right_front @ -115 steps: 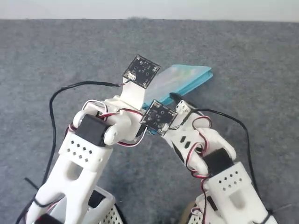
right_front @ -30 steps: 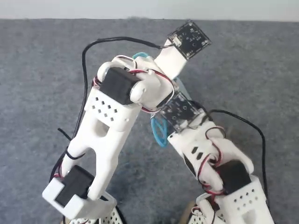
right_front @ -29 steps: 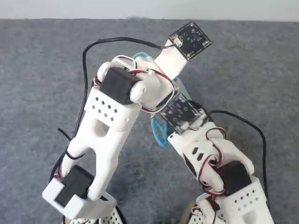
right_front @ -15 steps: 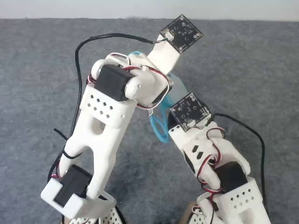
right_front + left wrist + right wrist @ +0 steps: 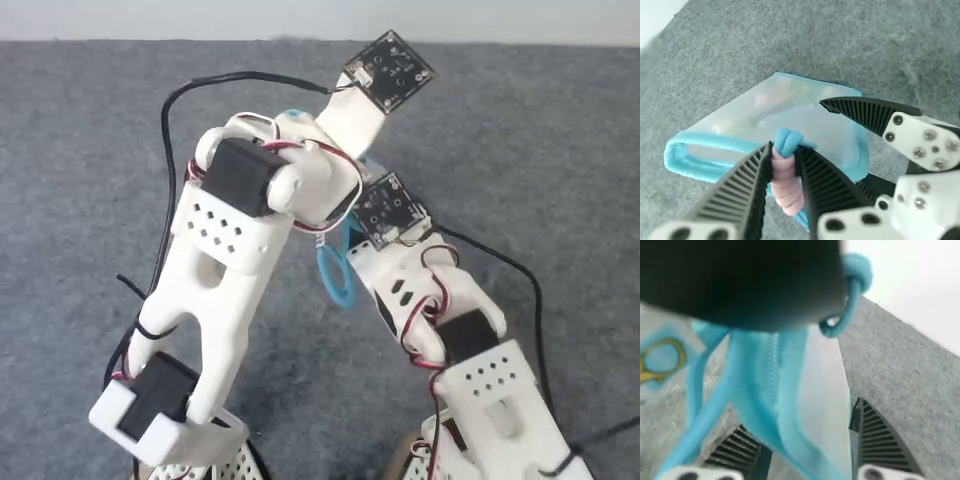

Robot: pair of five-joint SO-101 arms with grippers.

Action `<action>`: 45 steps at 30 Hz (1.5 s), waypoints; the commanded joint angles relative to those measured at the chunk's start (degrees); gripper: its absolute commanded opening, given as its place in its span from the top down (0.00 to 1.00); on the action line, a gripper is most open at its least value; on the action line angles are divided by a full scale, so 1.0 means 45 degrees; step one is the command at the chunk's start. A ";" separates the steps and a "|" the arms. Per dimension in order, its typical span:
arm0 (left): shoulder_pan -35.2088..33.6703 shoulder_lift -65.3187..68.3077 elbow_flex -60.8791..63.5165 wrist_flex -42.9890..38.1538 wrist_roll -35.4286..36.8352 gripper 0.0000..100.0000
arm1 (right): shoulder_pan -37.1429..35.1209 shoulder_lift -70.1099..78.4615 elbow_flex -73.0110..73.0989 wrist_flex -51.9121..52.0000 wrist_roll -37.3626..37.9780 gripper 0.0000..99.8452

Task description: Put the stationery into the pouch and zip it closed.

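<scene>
My left gripper (image 5: 782, 150) pinches the pink-and-blue cord pull (image 5: 786, 175) of the translucent blue-trimmed pouch (image 5: 790, 107); my right gripper (image 5: 800, 430) stands wide, straddling its edge. Grey carpet (image 5: 80, 150) lies beneath.

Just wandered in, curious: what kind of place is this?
Probably a robotics test bench: two white arms with exposed wiring on a grey felt-like table, a blue pouch between them.

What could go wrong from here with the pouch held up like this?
The left gripper pinches only the pink zipper pull; it might slip free and drop the pouch.
The right gripper stands open around the pouch's edge, so a pull may drag the whole pouch instead of running the zipper.
</scene>
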 commanded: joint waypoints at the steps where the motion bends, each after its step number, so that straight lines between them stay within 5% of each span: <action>1: -0.0156 -0.0137 -0.0557 0.0371 0.0274 0.99 | 0.0186 0.0303 -0.0156 -0.1319 -0.0137 0.89; 4: -0.0156 -0.0078 -0.0518 0.0371 0.0274 0.99 | 0.0186 0.0303 -0.0391 -0.1514 -0.0215 1.00; 9: -0.0254 -0.0156 -0.0127 0.0371 0.0117 0.99 | 0.0576 0.0303 -0.1524 0.0107 -0.0215 0.99; 24: -0.4454 -0.0059 0.0850 -0.1153 -0.0449 0.99 | 0.0713 -0.5792 -0.0254 0.3858 -0.0117 0.99; 45: -0.6252 0.0781 0.3331 -0.5314 -0.0352 0.95 | 0.0830 -0.6945 -0.0274 0.4366 0.0254 0.99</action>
